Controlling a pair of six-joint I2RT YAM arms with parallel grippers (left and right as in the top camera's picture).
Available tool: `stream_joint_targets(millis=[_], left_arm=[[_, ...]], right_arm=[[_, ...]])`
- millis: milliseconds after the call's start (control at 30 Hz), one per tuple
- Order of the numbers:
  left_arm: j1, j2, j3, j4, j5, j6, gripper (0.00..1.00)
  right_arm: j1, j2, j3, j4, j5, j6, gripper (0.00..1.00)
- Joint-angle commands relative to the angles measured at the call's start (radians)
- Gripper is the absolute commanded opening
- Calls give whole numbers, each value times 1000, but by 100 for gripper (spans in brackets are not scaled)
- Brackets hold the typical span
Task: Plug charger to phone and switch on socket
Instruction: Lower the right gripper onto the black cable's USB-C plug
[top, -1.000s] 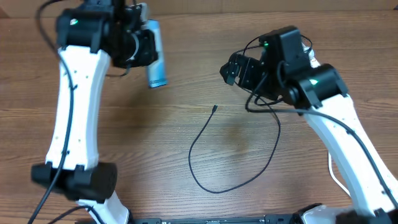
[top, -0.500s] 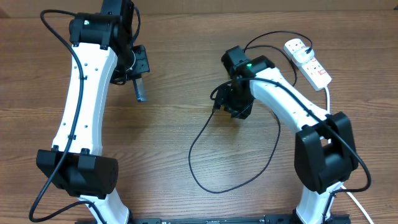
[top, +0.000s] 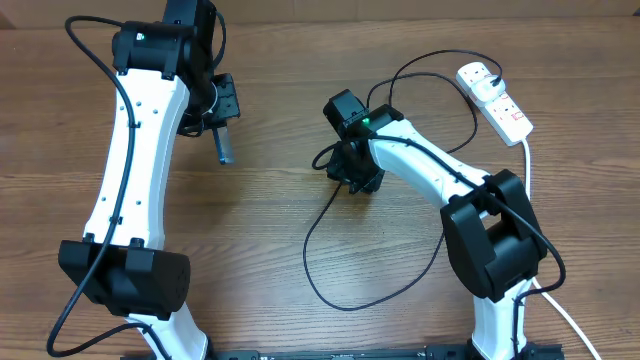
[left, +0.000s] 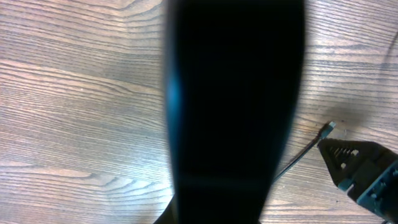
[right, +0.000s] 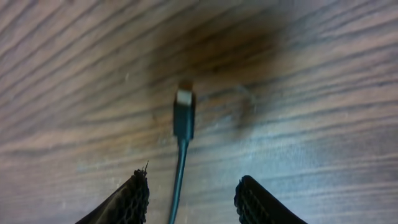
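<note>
In the overhead view the phone (top: 225, 148) hangs edge-on above the table at the upper left, with my left gripper (top: 222, 125) shut on it. Its dark back (left: 236, 93) covers the middle of the left wrist view. The charger, a thin black cable (top: 312, 262), loops over the table's middle. Its connector tip (right: 184, 109) lies flat on the wood. My right gripper (right: 193, 196) is low over that tip, open, with the cable running between its fingers (right: 127, 199) and touching neither. The white socket (top: 500, 100) lies at the upper right, and the cable runs up to its far end.
The socket's thick white cord (top: 527, 170) runs down the right side behind my right arm. The right gripper (left: 360, 171) shows at the lower right of the left wrist view, just beyond the cable tip (left: 328, 126).
My right arm has swung left and down onto the cable tip, and its jaws have narrowed. My left arm turned the phone from face-up to edge-on, then held still.
</note>
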Motion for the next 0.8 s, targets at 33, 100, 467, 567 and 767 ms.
stream_joint_targets(millis=[33,100,467,567,767], left_arm=[[3,-8,0,6,-13,-21,4],[3,-8,0,6,-13,-21,4],[3,-8,0,15,-5,-21,4],[3,-8,0,16,-5,-21,4],[3,-8,0,13,-5,-21,4]], right_arm=[[2,11,-1,29,50,24,44],[6,11,-1,29,75,25,41],[45,11,-1,49,133,41,41],[51,11,-1,47,155,77,39],[51,19,-1,47,162,77,38]])
